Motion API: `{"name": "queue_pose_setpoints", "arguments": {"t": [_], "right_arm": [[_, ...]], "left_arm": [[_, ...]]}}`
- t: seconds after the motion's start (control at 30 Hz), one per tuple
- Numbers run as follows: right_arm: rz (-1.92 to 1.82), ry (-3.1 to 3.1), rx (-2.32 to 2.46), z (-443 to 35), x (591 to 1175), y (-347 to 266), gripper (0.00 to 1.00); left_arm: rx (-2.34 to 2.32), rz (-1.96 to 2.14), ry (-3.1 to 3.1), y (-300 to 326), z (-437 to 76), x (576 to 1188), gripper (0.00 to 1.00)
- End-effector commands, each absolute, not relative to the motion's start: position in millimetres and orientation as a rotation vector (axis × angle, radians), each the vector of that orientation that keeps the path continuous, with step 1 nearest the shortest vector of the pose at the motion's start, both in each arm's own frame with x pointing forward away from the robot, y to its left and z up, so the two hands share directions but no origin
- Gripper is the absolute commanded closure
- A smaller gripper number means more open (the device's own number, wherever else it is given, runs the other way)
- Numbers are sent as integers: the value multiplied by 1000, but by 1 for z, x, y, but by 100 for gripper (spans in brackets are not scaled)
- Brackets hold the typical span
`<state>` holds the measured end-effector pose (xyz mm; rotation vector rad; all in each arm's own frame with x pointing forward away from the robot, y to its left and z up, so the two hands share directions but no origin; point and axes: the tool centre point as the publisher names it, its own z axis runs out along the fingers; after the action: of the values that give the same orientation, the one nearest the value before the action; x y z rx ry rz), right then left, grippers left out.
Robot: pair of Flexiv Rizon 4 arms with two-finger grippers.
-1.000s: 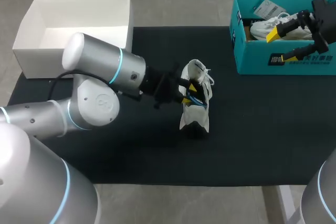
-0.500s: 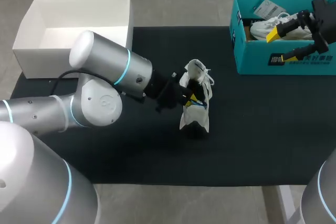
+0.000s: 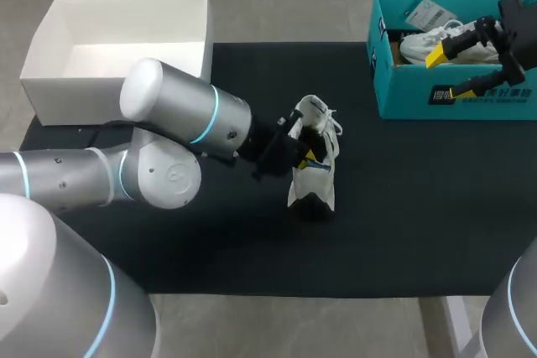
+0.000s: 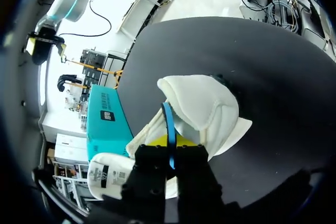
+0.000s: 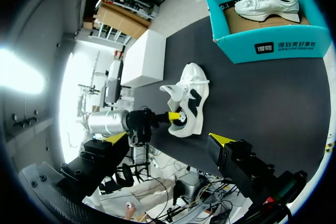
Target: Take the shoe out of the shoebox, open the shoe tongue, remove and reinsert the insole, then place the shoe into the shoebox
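Note:
A white shoe [image 3: 315, 175] stands on the black mat [image 3: 403, 207], its heel end nearer the front edge and its tongue pulled open. My left gripper [image 3: 307, 155] reaches into its opening from the left. In the left wrist view the left gripper [image 4: 170, 148] is shut on the thin blue-edged insole [image 4: 168, 124], which rises out of the shoe [image 4: 205, 111]. My right gripper [image 3: 448, 75] hangs open above the front wall of the teal shoebox [image 3: 470, 105] at the back right, holding nothing. From the right wrist the shoe [image 5: 186, 100] lies far ahead of the right gripper [image 5: 168, 139].
A second white shoe [image 3: 428, 39] and a paper tag lie inside the teal shoebox [image 5: 262, 51]. An open white box [image 3: 50, 81] stands at the mat's back left corner. My left arm's thick links cover the mat left of the shoe.
My left gripper pushed a little further into the shoe and closed on the insole. The left arm's elbow shifted right. The right arm stayed still.

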<state>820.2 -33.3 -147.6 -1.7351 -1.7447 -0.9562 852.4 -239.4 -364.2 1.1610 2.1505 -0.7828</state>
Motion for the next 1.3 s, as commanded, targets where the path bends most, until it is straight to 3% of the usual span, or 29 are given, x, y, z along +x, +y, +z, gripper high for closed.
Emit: {"name": "queue_pose_setpoints", "arguments": {"t": [0.03, 0.1, 0.13, 0.17, 0.2, 0.23, 0.27, 0.3, 0.43, 0.63, 0.7, 0.73, 0.77, 1.3], "right_arm": [[-954, -1745, -1737, -148, 820, -33, 0], [-954, -1745, -1737, -148, 820, -33, 0], [-954, -1745, -1737, -148, 820, -33, 0], [-954, -1745, -1737, -148, 820, -33, 0], [-954, -1745, -1737, -148, 820, -33, 0], [-954, -1745, -1737, -148, 820, -33, 0], [-954, -1745, -1737, -148, 820, -33, 0], [-954, -1745, -1737, -148, 820, -33, 0], [-954, -1745, -1737, -148, 820, -33, 0], [-954, -1745, -1737, -148, 820, -33, 0], [-954, -1745, -1737, -148, 820, -33, 0], [-954, -1745, -1737, -148, 820, -33, 0], [-954, -1745, -1737, -148, 820, -33, 0], [-954, -1745, -1737, -148, 820, -33, 0]], "left_arm": [[1143, -793, 2165, -241, -370, 856, 100], [1140, -814, 2163, -239, -366, 852, 100], [1140, -817, 2161, -238, -363, 851, 95], [1139, -827, 2154, -237, -360, 849, 63], [1139, -834, 2150, -236, -356, 848, 52], [1140, -838, 2142, -235, -352, 846, 33], [1141, -837, 2131, -233, -349, 845, 22], [1145, -834, 2121, -232, -346, 844, 21], [1153, -835, 2099, -229, -338, 840, 26], [1162, -837, 2092, -228, -339, 838, 56], [1163, -842, 2099, -228, -341, 838, 71], [1165, -843, 2100, -229, -342, 838, 90], [1167, -844, 2101, -229, -344, 839, 100], [1241, -835, 2145, -238, -362, 835, 100]]}}
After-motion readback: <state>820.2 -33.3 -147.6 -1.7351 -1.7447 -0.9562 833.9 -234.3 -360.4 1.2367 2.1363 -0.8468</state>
